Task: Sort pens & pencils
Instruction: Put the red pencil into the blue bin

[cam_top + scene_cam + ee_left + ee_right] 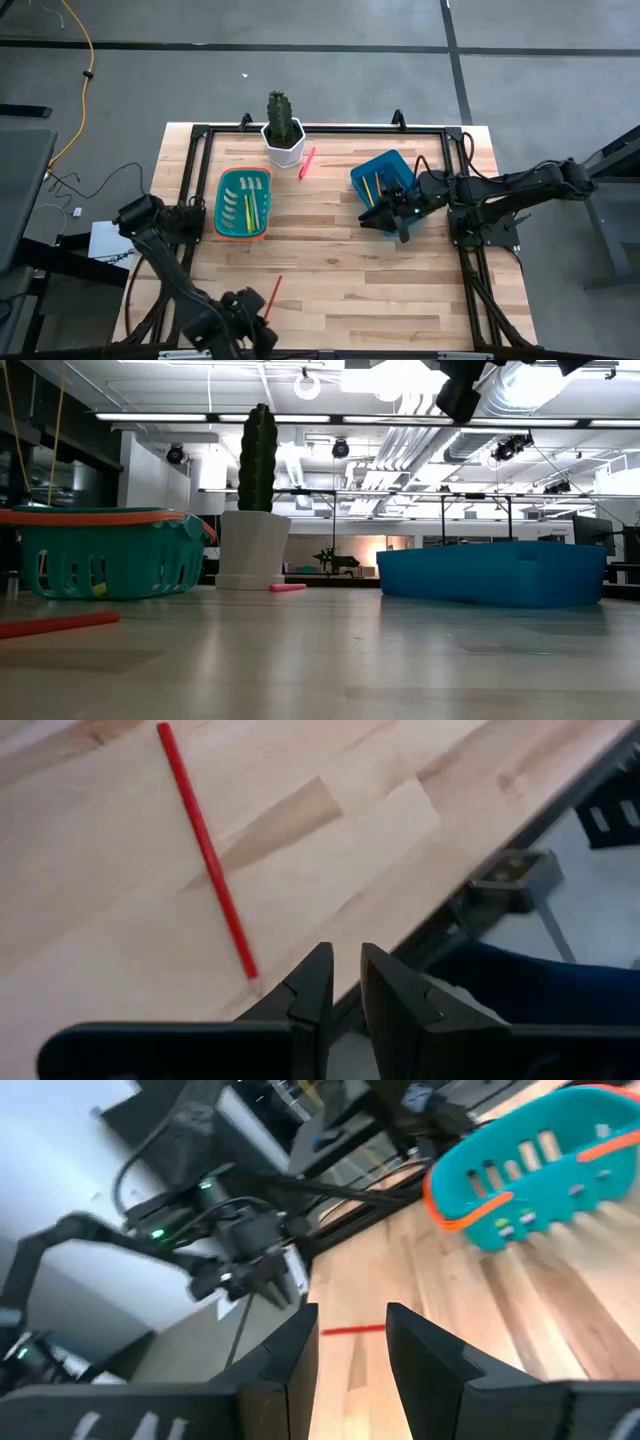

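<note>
A thin red pencil (205, 845) lies flat on the wooden table (350, 290) near its front edge. My left gripper (345, 955) hovers just past the pencil's near end, slanting down. Its fingers stand a narrow gap apart with nothing between them. A pink pen (307, 162) lies beside the plant pot. The teal basket (243, 202) holds yellow and green sticks. The blue bin (385, 175) holds yellow-orange pencils. My right gripper (385, 225) hangs open and empty above the table, just in front of the blue bin.
A cactus in a white pot (283, 135) stands at the table's far side between basket and bin. A black frame rail (500, 870) runs along the table's front edge close to my left gripper. Bare wood lies between the red pencil and the containers.
</note>
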Action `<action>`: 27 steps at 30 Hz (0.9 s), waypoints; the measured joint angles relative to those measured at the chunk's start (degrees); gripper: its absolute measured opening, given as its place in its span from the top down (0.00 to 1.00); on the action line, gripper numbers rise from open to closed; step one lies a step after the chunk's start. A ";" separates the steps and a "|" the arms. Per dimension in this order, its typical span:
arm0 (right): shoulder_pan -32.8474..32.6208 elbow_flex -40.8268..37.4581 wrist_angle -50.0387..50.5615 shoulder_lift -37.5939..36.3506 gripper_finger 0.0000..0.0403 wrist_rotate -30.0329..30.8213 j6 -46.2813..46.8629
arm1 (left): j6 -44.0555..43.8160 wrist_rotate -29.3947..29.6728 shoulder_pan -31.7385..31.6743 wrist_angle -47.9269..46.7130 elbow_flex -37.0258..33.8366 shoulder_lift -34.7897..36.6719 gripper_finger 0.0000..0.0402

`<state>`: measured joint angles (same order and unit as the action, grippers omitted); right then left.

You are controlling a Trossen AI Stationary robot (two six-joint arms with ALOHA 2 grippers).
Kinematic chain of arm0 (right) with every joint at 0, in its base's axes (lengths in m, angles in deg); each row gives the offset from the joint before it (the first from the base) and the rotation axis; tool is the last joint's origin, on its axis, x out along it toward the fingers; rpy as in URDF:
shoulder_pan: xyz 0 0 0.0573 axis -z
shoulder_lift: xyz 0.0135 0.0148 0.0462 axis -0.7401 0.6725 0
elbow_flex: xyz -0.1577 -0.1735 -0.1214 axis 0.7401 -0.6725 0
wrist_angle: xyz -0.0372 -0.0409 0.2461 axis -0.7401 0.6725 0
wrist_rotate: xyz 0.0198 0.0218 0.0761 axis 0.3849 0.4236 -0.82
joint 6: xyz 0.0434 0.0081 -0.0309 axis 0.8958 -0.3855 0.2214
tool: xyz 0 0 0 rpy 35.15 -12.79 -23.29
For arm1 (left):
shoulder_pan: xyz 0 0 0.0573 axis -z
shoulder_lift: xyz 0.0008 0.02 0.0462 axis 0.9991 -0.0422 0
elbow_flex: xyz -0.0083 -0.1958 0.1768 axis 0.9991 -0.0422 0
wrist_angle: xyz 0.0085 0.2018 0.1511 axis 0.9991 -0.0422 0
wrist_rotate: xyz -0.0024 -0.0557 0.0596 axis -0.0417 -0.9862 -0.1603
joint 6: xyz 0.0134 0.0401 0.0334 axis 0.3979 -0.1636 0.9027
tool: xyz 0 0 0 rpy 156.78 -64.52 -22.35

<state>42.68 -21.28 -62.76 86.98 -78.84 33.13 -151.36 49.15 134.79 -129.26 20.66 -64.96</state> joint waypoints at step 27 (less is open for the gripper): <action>4.72 0.00 -0.85 -0.07 0.73 -12.99 -5.40 | -2.20 -15.68 -9.08 -3.41 0.04 -7.02 0.89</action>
<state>47.40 -21.28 -63.61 86.92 -91.83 27.73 -153.57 33.46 125.71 -132.67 20.70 -71.98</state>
